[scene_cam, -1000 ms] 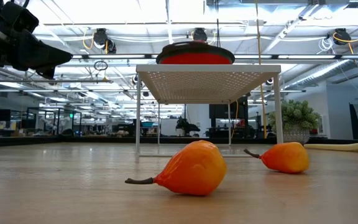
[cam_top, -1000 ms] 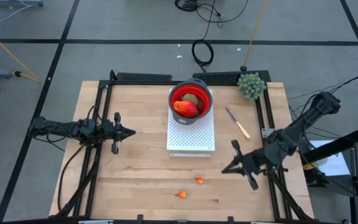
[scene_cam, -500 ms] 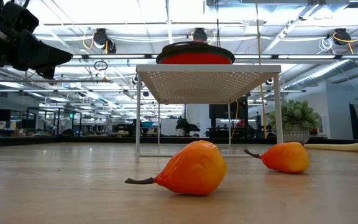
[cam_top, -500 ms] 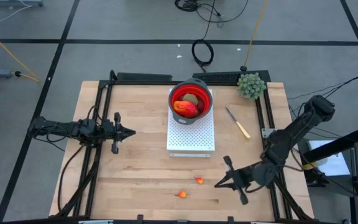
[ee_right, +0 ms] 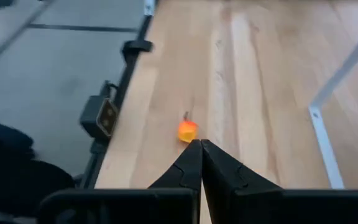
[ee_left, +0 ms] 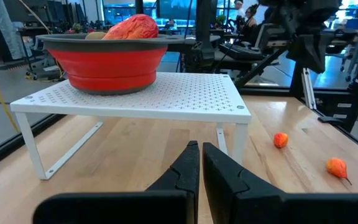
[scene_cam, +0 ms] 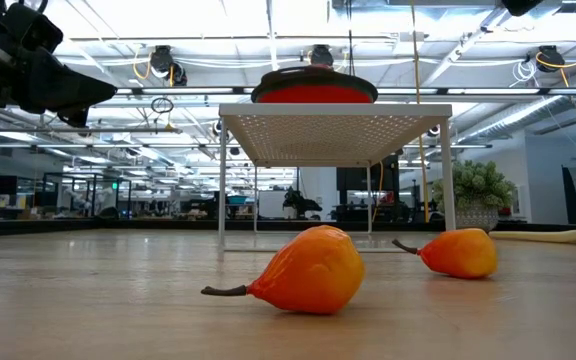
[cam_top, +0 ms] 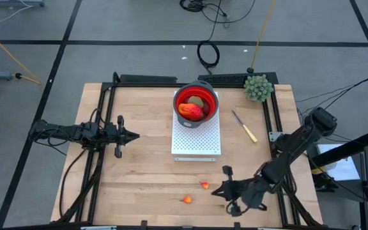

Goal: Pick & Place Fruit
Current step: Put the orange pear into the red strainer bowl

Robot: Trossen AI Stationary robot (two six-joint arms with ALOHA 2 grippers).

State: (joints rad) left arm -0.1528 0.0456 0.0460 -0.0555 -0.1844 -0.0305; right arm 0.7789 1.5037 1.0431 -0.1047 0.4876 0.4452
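Observation:
Two small orange fruit (cam_top: 204, 185) (cam_top: 186, 199) lie on the wooden table near its front edge; the low view shows them lying on their sides (scene_cam: 313, 270) (scene_cam: 458, 253). A red bowl (cam_top: 196, 102) with a red-orange fruit (cam_top: 190, 111) and others in it stands on a white perforated rack (cam_top: 197, 137). My right gripper (cam_top: 214, 190) is shut and hangs above the table, just right of the two loose fruit; one of them (ee_right: 187, 130) shows right past its tips (ee_right: 200, 144). My left gripper (cam_top: 135, 135) is shut, level, left of the rack.
A yellow-handled knife (cam_top: 245, 126) lies right of the rack. A green spiky plant (cam_top: 259, 87) stands at the far right corner. Black frame rails (cam_top: 101, 128) run along the table's left and right edges. The two loose fruit lie between the rack and the near edge.
My right gripper has swung from the table's right side toward the near edge and leftward, sinking toward the two loose orange fruit and rolling as it went. It has stayed shut. The fruit have not moved.

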